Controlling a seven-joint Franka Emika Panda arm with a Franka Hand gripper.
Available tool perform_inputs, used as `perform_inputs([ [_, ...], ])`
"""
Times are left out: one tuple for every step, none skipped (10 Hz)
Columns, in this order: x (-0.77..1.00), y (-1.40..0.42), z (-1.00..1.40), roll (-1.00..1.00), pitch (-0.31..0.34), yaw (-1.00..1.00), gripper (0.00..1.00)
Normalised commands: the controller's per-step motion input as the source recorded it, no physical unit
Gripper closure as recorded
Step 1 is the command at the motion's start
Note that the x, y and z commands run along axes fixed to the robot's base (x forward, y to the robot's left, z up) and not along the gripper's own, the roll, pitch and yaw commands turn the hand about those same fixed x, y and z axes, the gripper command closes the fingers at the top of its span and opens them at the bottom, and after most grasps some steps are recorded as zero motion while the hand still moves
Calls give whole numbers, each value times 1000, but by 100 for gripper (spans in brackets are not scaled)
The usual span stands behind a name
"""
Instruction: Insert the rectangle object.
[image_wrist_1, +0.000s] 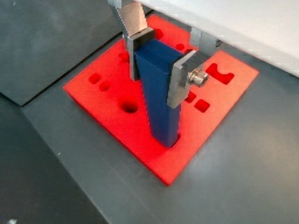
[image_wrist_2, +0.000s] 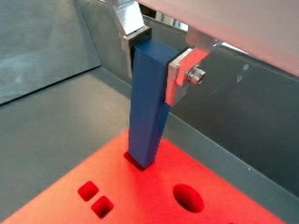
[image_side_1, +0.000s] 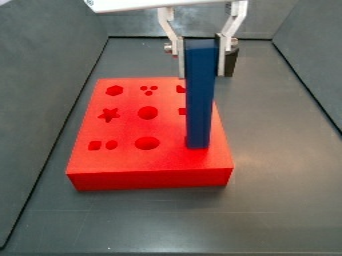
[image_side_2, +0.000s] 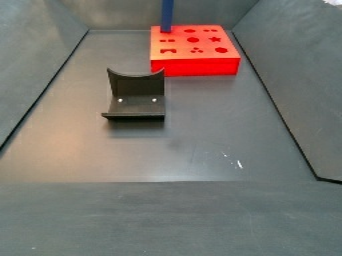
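The blue rectangle object (image_side_1: 201, 90) stands upright over the flat red block (image_side_1: 127, 160), which has shaped holes. Its lower end meets the block's top near one edge; I cannot tell whether it sits in a hole. My gripper (image_side_1: 201, 48) is shut on the bar's upper end, one silver finger on each side. Both wrist views show the gripper (image_wrist_1: 162, 57) (image_wrist_2: 158, 54) clamping the bar (image_wrist_1: 163, 105) (image_wrist_2: 146, 114) above the red block (image_wrist_1: 111, 109) (image_wrist_2: 128, 197). In a side view only the bar's lower part (image_side_2: 168, 12) shows above the block (image_side_2: 197, 62).
A dark grey notched holder (image_side_2: 134, 96) stands on the dark floor in front of the red block. Grey walls (image_side_2: 47, 80) slope up around the floor on both sides. Round, star and square holes (image_side_1: 110, 115) lie open on the block beside the bar.
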Motion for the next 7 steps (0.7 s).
perform_inputs([
  [-123, 29, -20, 14, -36, 0, 100],
  [-163, 51, 0, 0, -34, 20, 100],
  [0, 0, 0, 0, -4, 0, 100],
  [49, 0, 3, 26, 0, 0, 100],
  [3, 9, 200, 169, 0, 3, 100],
  [89, -54, 194, 237, 27, 0, 100],
  [169, -120, 111, 226, 44, 0, 100],
])
